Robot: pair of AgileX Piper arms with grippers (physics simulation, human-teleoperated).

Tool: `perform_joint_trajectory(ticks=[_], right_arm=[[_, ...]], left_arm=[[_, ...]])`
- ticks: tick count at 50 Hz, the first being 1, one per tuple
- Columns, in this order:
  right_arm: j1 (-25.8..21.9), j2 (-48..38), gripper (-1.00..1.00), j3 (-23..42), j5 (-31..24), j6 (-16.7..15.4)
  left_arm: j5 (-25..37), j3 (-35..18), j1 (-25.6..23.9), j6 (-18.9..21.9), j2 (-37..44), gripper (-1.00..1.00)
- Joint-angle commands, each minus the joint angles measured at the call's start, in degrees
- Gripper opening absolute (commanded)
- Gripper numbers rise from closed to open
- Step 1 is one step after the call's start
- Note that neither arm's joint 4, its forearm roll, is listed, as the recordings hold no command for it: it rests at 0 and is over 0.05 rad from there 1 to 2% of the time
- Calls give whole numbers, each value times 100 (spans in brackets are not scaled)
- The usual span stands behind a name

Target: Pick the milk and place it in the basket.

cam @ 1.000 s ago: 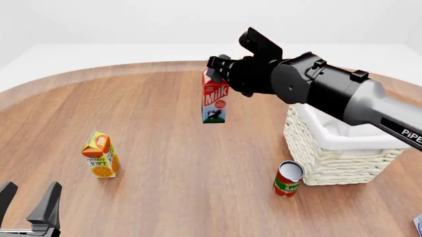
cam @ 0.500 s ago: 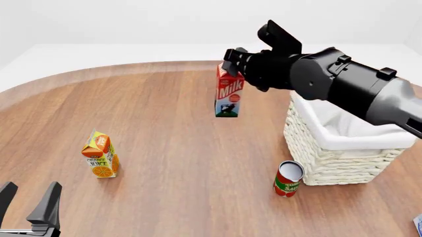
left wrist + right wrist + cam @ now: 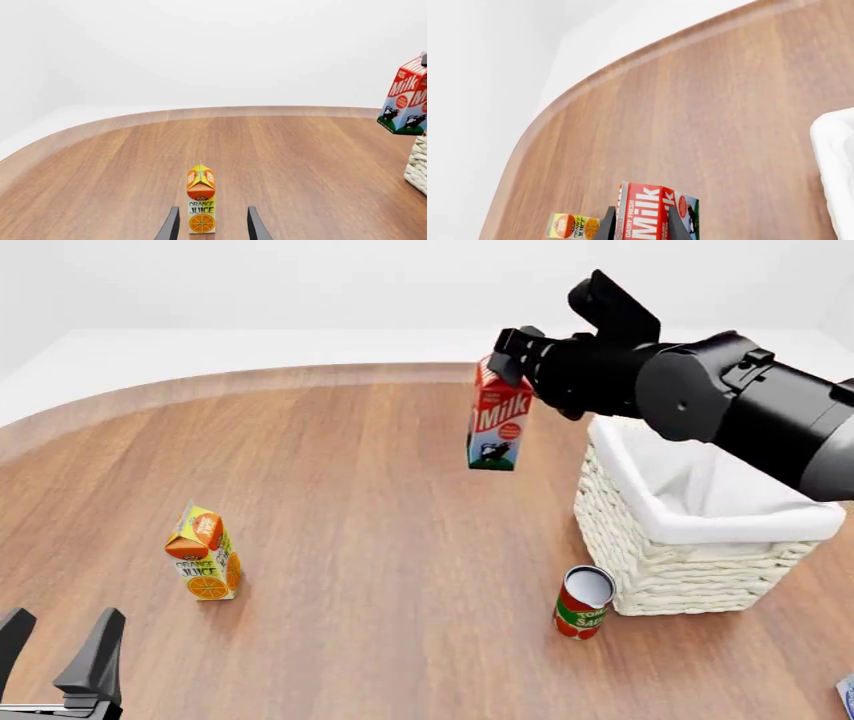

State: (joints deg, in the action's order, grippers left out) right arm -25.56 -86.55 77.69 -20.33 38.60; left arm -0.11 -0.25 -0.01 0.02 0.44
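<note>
The milk [image 3: 501, 426], a red gable-top carton with a white-blue base and cow picture, hangs in the air above the table, just left of the basket [image 3: 694, 540]. My right gripper [image 3: 510, 357] is shut on its top. In the right wrist view the milk [image 3: 650, 215] sits between the fingers, and the basket's white lining [image 3: 835, 165] shows at the edge. From the left wrist camera the milk [image 3: 405, 102] floats beside the basket's wicker wall [image 3: 419, 167]. My left gripper [image 3: 56, 655] stands open low at the near left, nothing between its fingers.
An orange juice carton [image 3: 204, 553] stands upright at the left, straight ahead of the left gripper [image 3: 212, 226]. A red tomato can [image 3: 583, 603] stands just in front of the basket. Something blue [image 3: 846, 695] peeks in at the right edge.
My right gripper has carried the milk to the right and slightly up, closer to the basket. The left arm has not moved.
</note>
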Motion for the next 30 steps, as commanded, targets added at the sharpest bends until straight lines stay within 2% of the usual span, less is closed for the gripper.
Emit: perform_joint_trajectory(ticks=[1, 30], right_arm=[[218, 281, -100, 38, -50, -29], [900, 642, -100, 293, -405, -190]], left_arm=[[0, 0, 0, 0, 0, 100], [0, 0, 0, 0, 1, 100]])
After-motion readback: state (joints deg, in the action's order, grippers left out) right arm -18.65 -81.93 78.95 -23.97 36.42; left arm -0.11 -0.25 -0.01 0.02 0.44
